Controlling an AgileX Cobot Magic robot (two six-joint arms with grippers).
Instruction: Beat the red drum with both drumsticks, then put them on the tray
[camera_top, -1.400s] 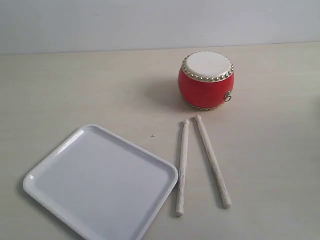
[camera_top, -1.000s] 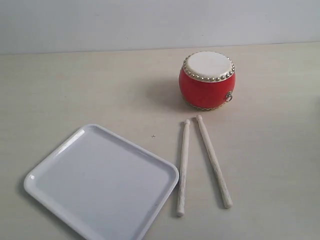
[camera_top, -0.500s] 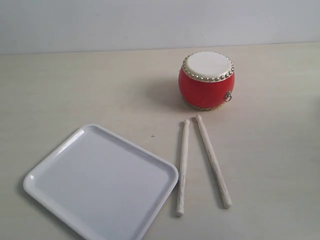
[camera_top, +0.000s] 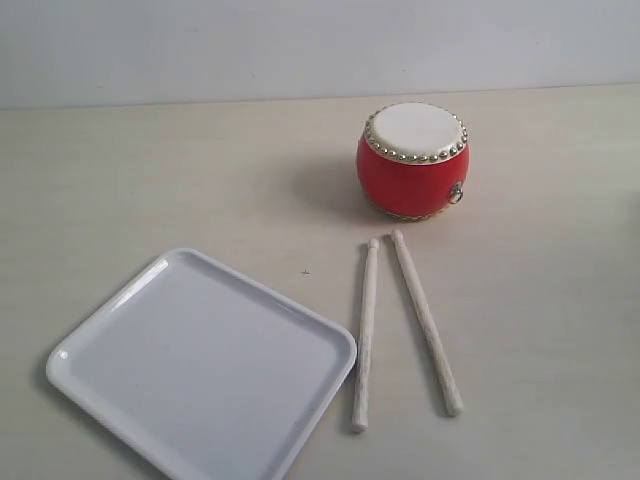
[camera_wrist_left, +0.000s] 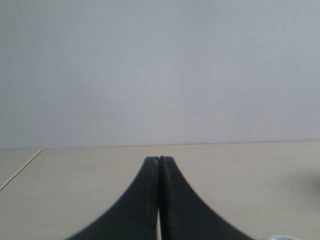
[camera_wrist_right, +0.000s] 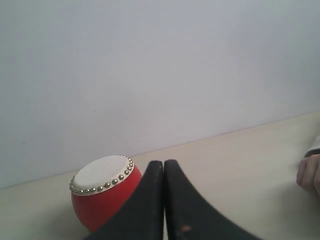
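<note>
1. Ahead of the right end effector (camera_wrist_right: 163, 162), close by and off its line of aim, the red drum (camera_wrist_right: 102, 192) stood upright on the table (camera_wrist_right: 240, 165), cream skin up. The jaws were pressed together with nothing between them.
2. The left end effector (camera_wrist_left: 159, 160) was likewise closed and empty. Ahead of it lay only bare table and a plain wall.
3. Neither end effector showed in the exterior view, and neither wrist view showed the drumsticks (camera_top: 365, 335), so their place relative to either end effector could not be fixed. They lay flat and untouched, tips close together just short of the drum, butts spread apart. One butt lay just beside the rim of the tray (camera_top: 200, 365).
4. Judgement: the step in hand was the pick-up, one stick per end effector.
   - Open the jaws before descending.
   - Straddle each stick across its length.
   - Grip toward the butt so enough shaft reaches the skin.
   - Close squarely, as a thin round stick would likely roll.
5. Room:
   - The gap between the sticks was narrow at the tips and wider at the butts.
   - The tray rim crowded one butt, so a grasp slightly further up looked safer.
   - Open table lay beyond the other stick.
   - Something skin-coloured (camera_wrist_right: 311, 172) sat at the edge of the right wrist view, identity unclear.
</note>
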